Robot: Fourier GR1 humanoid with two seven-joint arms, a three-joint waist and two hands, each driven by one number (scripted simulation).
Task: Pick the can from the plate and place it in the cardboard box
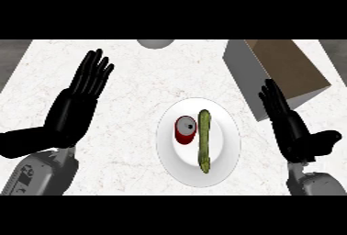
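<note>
From the head view, the white plate [227,156] sits at the middle of the pale marbled worktop [136,114]. The red can [185,130] stands upright on the plate, grey end up, just beside a long green vegetable [203,142]. The cardboard box [284,69] stands at about two o'clock from the plate, its brown opening tilted up, probably so the can can be lowered in. The right hand [291,124], at three o'clock, has its fingers straight and apart, holding nothing. The left hand [75,105], at nine o'clock, rests flat and spread. A grey round thing [156,43] shows at twelve o'clock. No writing can be read.
</note>
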